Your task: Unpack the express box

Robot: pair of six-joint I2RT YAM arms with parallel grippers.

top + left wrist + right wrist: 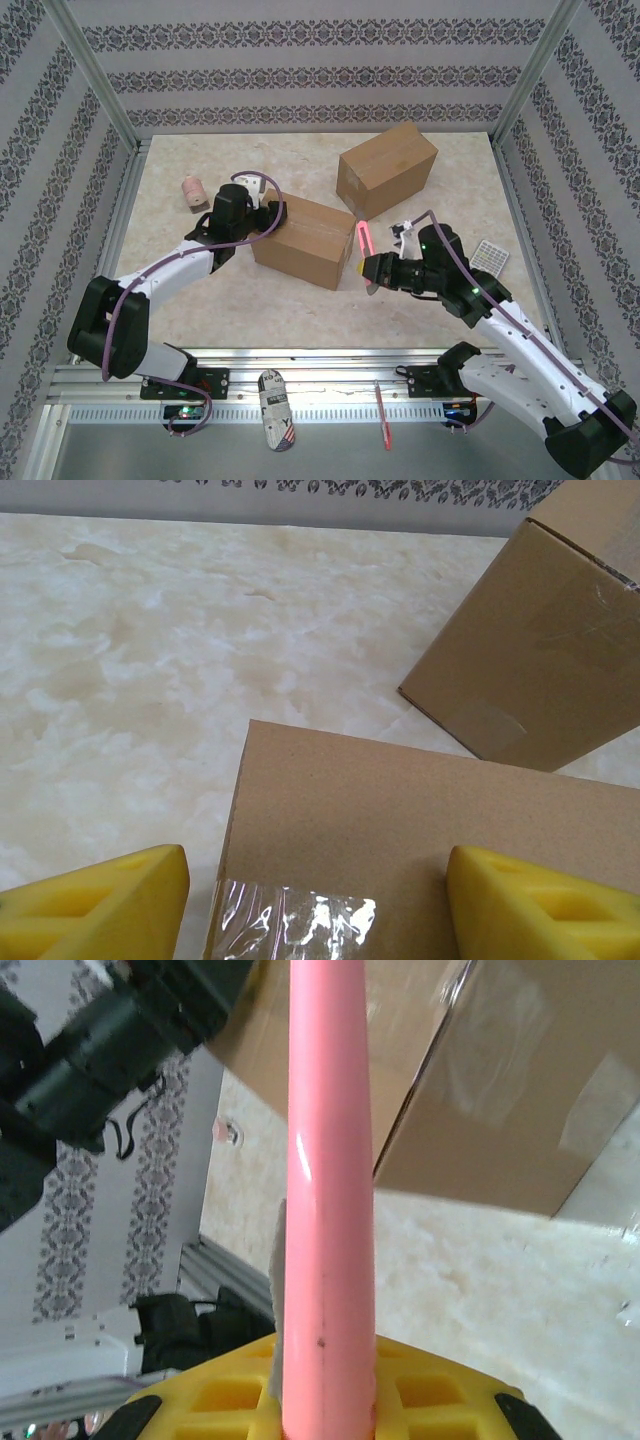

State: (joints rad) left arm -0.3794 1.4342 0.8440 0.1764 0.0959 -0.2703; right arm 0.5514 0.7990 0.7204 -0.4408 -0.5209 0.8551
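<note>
The express box (303, 240) is a brown cardboard carton lying mid-table, with clear tape (290, 920) over its left end. My left gripper (260, 212) is open at that end: one yellow finger (95, 905) hangs beside the box over the table, the other (545, 905) is over the box top. My right gripper (372, 268) is shut on a pink utility knife (361, 240), held upright just off the box's right end. In the right wrist view the pink handle (328, 1180) rises from between the pads, a grey blade edge (278, 1290) showing along its left side.
A second cardboard box (387, 168) stands behind and to the right, close to the first. A pink roll (193, 191) lies at far left, a white meshed piece (490, 256) at right. A printed pouch (275, 408) and a pink stick (383, 415) rest on the front rail.
</note>
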